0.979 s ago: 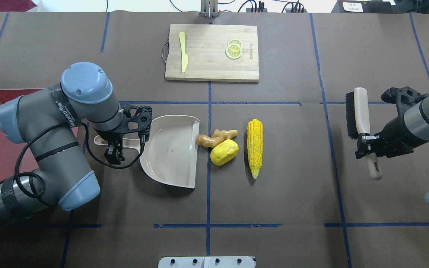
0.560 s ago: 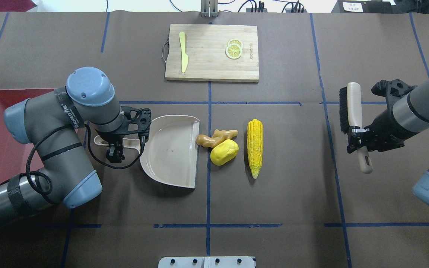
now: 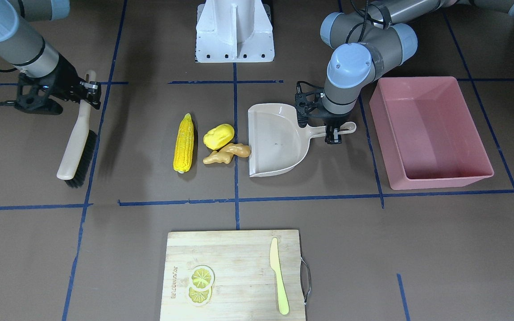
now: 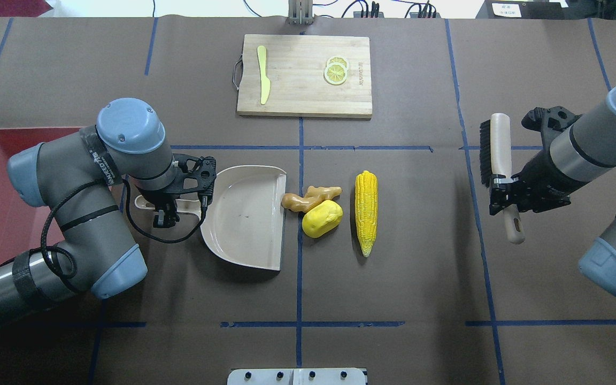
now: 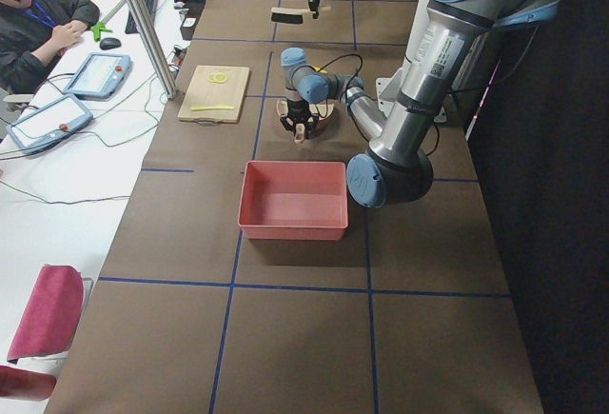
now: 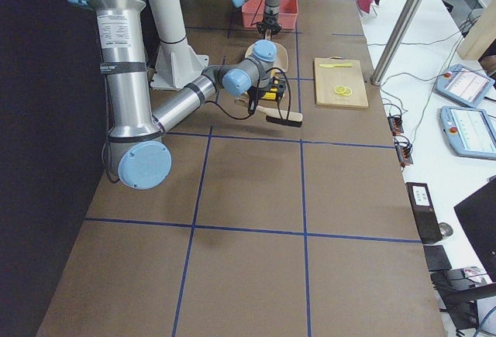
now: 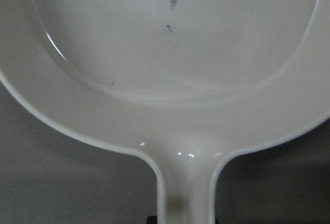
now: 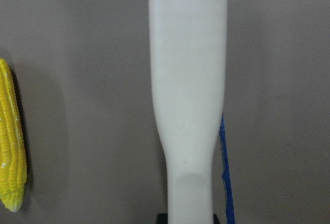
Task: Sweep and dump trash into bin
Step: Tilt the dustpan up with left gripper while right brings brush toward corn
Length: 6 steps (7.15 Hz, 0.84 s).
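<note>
Your L fingers [image 4: 160, 216] are clamped on the handle of the beige dustpan [image 4: 244, 214]. The pan sits flat on the counter [image 4: 420, 278] w/ its open lip facing away from them, toward the R arm. Just past that lip, the ginger root [image 4: 308, 198] touches the edge and the yellow lump [image 4: 322, 218] sits against the ginger. The corn cob [image 4: 366, 211] lies a bit further out, approx. parallel to the lip, not touching the other two. Behind the L fingers, opp. side from the pan, stands the pink bin [image 3: 391, 133], upright.

Your R fingers [image 4: 502, 188] grip the brush [image 4: 500, 141] at the handle neck, bristles turned toward the corn. The brush looks lifted off the counter, well apart from the trash. On the far side of the counter from both sets of fingers is a cutting board [image 4: 302, 101] w/ a knife [image 4: 263, 80] and lemon slices [image 4: 336, 70].
</note>
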Available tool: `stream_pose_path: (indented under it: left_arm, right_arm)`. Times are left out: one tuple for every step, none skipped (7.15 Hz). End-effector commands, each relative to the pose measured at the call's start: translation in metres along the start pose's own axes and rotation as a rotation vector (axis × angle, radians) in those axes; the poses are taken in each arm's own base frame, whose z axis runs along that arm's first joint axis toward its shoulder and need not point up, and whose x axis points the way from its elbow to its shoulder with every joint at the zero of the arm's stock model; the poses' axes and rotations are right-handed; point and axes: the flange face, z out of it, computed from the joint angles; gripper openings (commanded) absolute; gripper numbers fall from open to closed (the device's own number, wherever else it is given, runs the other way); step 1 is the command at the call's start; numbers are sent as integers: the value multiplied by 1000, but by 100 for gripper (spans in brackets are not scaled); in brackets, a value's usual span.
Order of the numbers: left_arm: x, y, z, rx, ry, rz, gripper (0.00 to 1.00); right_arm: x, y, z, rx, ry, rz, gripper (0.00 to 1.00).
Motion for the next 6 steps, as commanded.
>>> stream_pose_path:
  left_arm:
    - [-4,2,-11,-4,-45,0,0]
    - [-15,9,-18,-42,-129,-2,0]
    - [-16,11,-17,-70,-141,-9,0]
    - [-15,9,-19,-98,-126,-19,0]
    - [-14,0,-25,-113,-115,-24,0]
    - [-13,-11,-36,-138,-99,-30,0]
  right_arm:
    - [-16,18,23,-24,26,-26,0]
    - [-20,24,29,-33,31,-35,0]
    - [-20,25,30,-36,31,-37,0]
    - [-23,27,31,-41,34,-40,0]
    - [-38,26,28,-48,45,-35,0]
    - [-52,26,25,-55,54,-32,0]
